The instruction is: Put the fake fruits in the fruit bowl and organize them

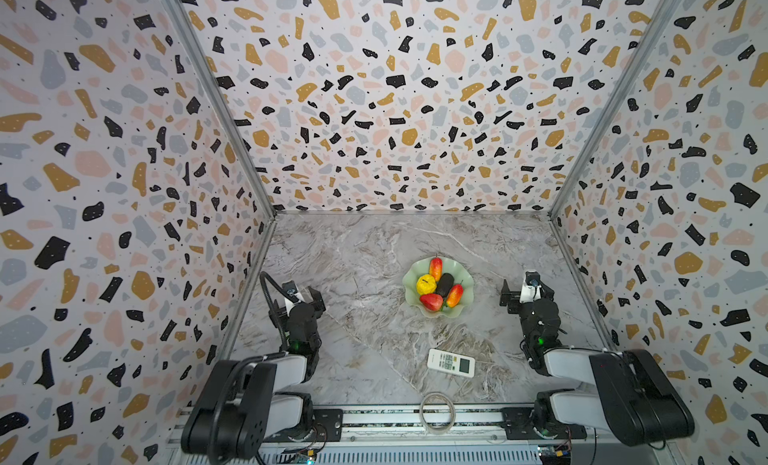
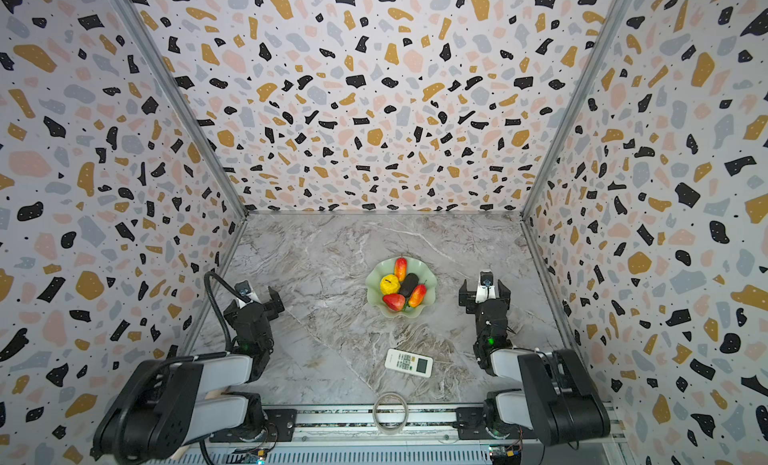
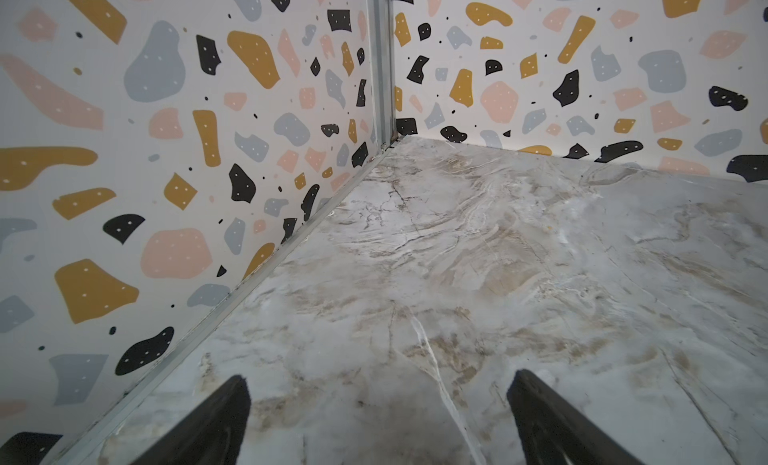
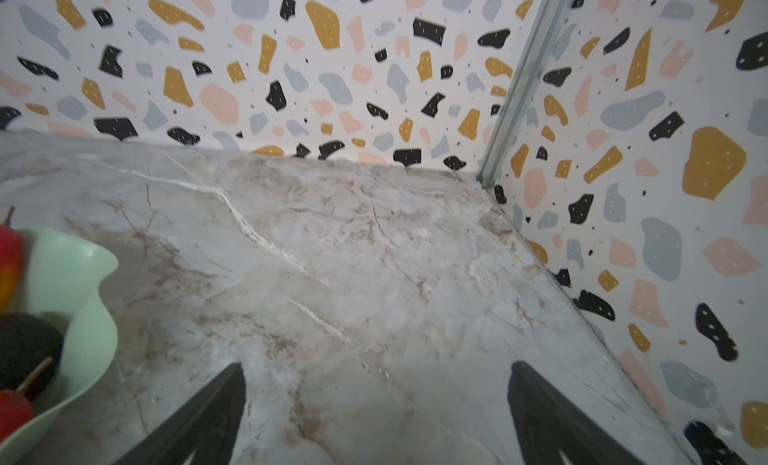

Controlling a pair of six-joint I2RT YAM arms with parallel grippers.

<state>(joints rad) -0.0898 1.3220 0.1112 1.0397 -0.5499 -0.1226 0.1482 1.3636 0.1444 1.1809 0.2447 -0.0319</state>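
In both top views the pale green fruit bowl (image 1: 462, 271) (image 2: 427, 272) sits mid-table and holds all the fake fruits. These are a lumpy yellow one (image 1: 426, 284), a red strawberry (image 1: 431, 302), a black-brown oval (image 1: 444, 285) and two red-orange ovals (image 1: 435, 268) (image 1: 454, 295). My right gripper (image 1: 527, 289) (image 4: 376, 371) is open and empty, low over bare marble just right of the bowl. The right wrist view shows the bowl rim (image 4: 99, 300) and the dark fruit (image 4: 25, 342). My left gripper (image 1: 305, 296) (image 3: 380, 384) is open and empty near the left wall, well left of the bowl.
A white remote control (image 1: 451, 362) lies in front of the bowl. A clear tape ring (image 1: 437, 411) rests on the front rail. Patterned walls enclose the table on three sides, and each gripper is near a side wall.
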